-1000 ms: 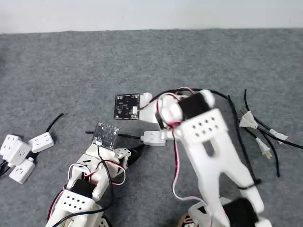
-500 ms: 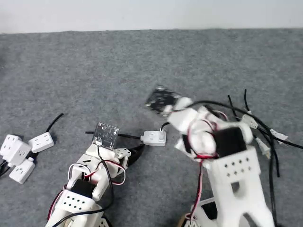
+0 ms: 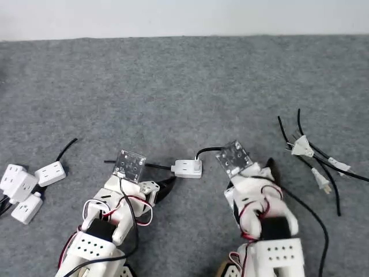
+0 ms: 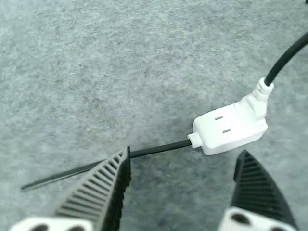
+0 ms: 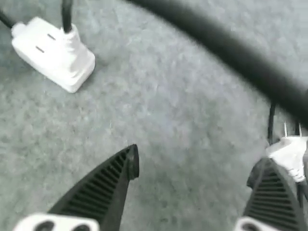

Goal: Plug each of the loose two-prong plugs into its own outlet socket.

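A white outlet socket lies mid-table with a white two-prong plug seated in its right end. The plug's black cable curls away from it. My left gripper rests just near of the socket, open and empty. In the left wrist view the socket and plug lie beyond the left gripper. My right gripper is open and empty, right of the socket. Its wrist view shows the socket far off and a loose plug by one fingertip.
Three loose white plugs with black cables lie at the right. Several spare white sockets sit at the far left. A thick black cable crosses the right wrist view. Grey carpet stretches behind.
The right arm has drawn back from the socket toward the near edge, leaving the plug seated in it. The left arm has stayed put.
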Available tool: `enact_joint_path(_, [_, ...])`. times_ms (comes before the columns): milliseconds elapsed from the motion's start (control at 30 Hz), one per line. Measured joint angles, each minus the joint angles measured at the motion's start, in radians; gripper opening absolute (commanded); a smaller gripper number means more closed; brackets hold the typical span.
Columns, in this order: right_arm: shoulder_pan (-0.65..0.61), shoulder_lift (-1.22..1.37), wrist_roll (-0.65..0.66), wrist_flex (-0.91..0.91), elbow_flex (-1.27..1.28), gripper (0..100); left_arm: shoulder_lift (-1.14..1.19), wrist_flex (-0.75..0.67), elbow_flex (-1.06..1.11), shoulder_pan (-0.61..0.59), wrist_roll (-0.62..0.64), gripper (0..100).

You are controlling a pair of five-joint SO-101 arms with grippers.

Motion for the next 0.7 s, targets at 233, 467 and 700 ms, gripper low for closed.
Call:
enact_joint_path(233, [0.000, -0.199, -0.009, -0.038, 0.172, 35.4, 0.000, 0.049, -0.015, 0.000, -0.150, 33])
enact_joint_path(467, [0.000, -0.331, -0.009, -0.038, 0.216, 35.4, 0.000, 0.247, -0.023, -0.006, -0.157, 33])
enact_joint_path(700, [0.006, -0.354, -0.009, -0.038, 0.215, 35.4, 0.000, 0.272, -0.023, -0.055, -0.235, 33])
